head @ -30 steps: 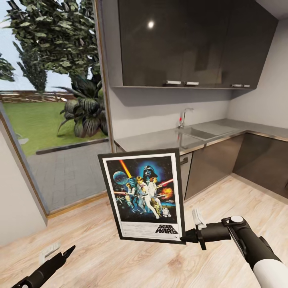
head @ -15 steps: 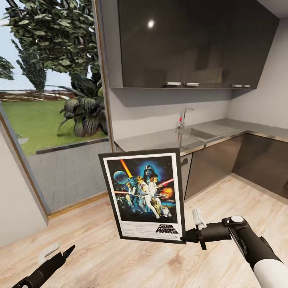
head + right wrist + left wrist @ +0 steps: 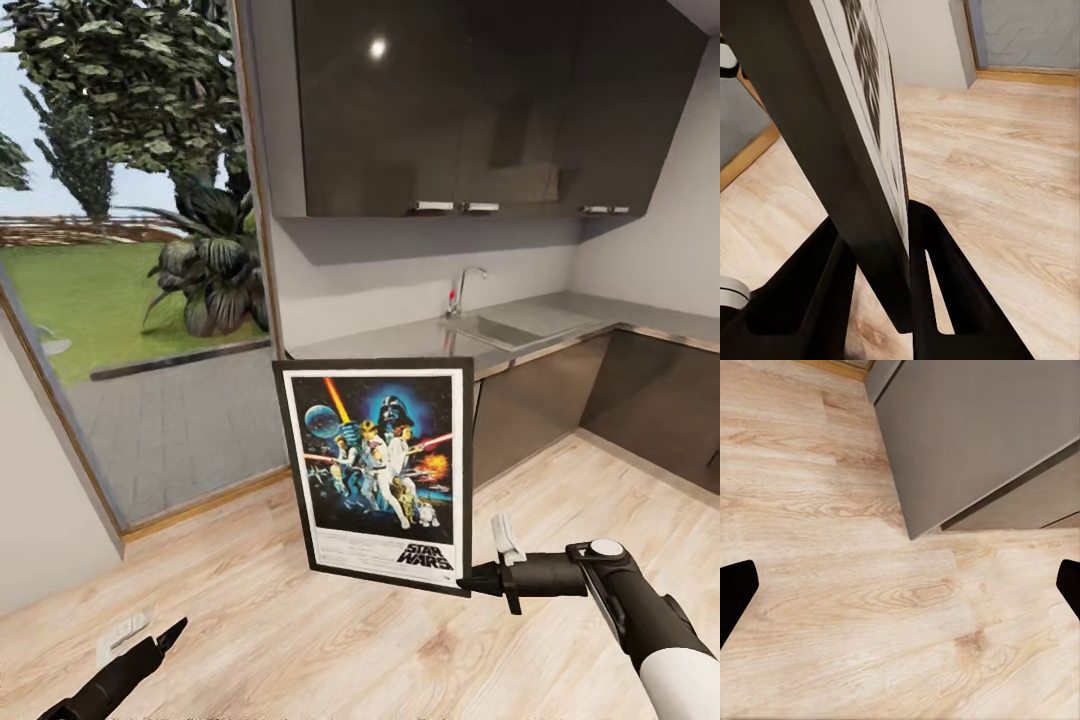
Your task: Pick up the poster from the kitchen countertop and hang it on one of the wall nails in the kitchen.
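**Poster carried off the countertop, gripped at one corner**

While the left gripper [image 3: 170, 632] hangs low over the floor, its fingers spread wide and empty, the poster [image 3: 380, 470] stands upright in mid-air before the countertop [image 3: 400, 345]. Right gripper [image 3: 478, 578] pinches its lower corner. Judgement: stiff, light, slick-framed; a corner hold invites swinging, so mid-edge would serve better. The sink [image 3: 505, 328] appears empty; cabinets [image 3: 480, 110] are closed.

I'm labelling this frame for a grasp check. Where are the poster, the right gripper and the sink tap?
poster [image 3: 378, 455]: head view, on the printed artwork.
right gripper [image 3: 466, 583]: head view, at the fingertips clamping the frame's lower corner.
sink tap [image 3: 462, 288]: head view, on the upright spout.
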Robot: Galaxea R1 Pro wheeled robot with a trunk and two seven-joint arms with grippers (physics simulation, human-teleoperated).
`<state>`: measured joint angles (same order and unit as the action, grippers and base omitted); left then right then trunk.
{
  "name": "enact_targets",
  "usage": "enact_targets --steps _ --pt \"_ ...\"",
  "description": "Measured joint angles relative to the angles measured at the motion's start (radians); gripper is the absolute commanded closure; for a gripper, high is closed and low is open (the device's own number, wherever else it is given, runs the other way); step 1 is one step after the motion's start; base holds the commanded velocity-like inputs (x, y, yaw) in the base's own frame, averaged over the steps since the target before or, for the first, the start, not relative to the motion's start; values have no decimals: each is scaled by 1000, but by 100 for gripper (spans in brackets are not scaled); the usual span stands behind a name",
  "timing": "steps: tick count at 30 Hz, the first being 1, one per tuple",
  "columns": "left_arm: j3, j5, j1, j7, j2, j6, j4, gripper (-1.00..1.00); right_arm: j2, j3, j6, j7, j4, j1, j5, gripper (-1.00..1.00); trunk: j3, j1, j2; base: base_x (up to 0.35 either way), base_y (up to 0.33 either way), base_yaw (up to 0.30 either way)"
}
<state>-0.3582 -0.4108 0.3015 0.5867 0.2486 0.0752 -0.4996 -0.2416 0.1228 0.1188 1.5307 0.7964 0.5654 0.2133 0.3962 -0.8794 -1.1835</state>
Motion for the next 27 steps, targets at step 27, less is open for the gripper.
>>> enact_targets --steps 27 --pt "0 0 0 1 0 0 2 -100 0 6 3 0 0 0 0 100 -80 104 189 0 0 0"
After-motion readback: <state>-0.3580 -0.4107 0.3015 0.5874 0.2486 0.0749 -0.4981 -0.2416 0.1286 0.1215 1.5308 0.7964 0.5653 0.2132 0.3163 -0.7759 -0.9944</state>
